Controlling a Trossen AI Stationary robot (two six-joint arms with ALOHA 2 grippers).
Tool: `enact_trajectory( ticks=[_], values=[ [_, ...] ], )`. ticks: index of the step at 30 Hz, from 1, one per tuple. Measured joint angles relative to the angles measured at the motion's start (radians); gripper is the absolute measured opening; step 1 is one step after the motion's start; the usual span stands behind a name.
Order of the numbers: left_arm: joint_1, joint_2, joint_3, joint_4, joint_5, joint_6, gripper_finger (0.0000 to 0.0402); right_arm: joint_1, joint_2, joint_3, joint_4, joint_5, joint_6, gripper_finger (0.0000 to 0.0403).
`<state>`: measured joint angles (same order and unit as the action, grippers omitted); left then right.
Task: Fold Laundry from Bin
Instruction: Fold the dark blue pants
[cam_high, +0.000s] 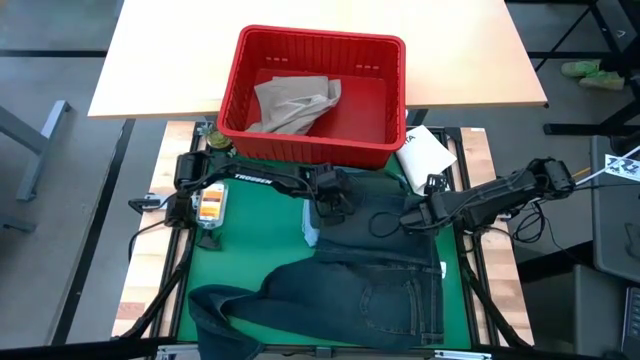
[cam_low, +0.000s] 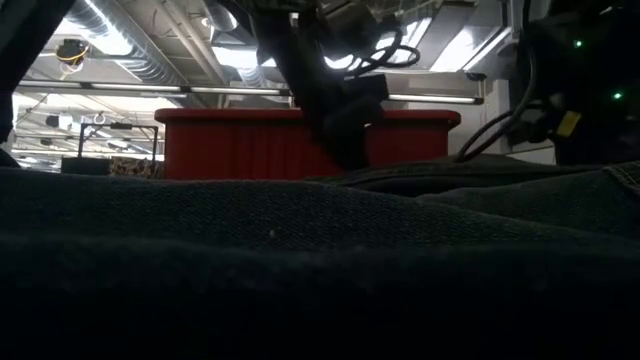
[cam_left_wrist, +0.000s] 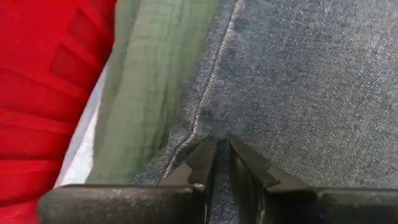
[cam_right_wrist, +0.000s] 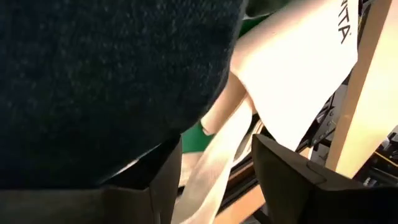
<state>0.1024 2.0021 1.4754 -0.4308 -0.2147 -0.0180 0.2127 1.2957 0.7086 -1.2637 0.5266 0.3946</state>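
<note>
Denim jeans (cam_high: 375, 270) in dark blue are lying spread over the green-matted counter (cam_high: 240, 262), just in front of the bright red slotted plastic bin (cam_high: 312, 95), which is holding tan khaki trousers (cam_high: 292, 102). The left gripper (cam_left_wrist: 222, 163) is pinching the jeans' edge, its fingers nearly together. The right gripper (cam_right_wrist: 214, 171) is standing apart at their far edge, beside a white flat packet (cam_high: 424, 153).

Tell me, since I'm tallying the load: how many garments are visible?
3: tan trousers in the red bin, jeans on the mat, a green garment beside them. More may be hidden.
</note>
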Motion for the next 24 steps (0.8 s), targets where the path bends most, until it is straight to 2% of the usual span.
enact_trajectory(
  ticks=[4,10,13,18,21,24],
  values=[
    [0.000,-0.020,-0.001,-0.009,-0.001,0.003,0.0039,0.002,0.000,0.058,-0.084,-0.034,-0.003,0.0195],
    [-0.010,-0.092,-0.001,-0.008,-0.002,0.027,0.0039,0.003,0.000,0.196,-0.313,-0.093,0.046,0.0195],
    [-0.028,-0.128,-0.001,-0.009,0.014,0.027,0.0039,0.003,-0.010,0.243,-0.274,-0.147,0.045,0.0195],
    [-0.082,-0.156,0.000,-0.012,0.119,0.021,0.0039,0.047,-0.009,0.291,-0.172,-0.310,0.046,0.0195],
    [-0.127,-0.151,0.000,-0.028,0.173,0.020,0.0039,0.113,-0.010,0.292,-0.083,-0.336,0.075,0.0195],
    [-0.179,-0.128,0.000,-0.028,0.181,0.020,0.0039,0.198,-0.002,0.292,-0.014,-0.324,0.156,0.0195]
  ],
)
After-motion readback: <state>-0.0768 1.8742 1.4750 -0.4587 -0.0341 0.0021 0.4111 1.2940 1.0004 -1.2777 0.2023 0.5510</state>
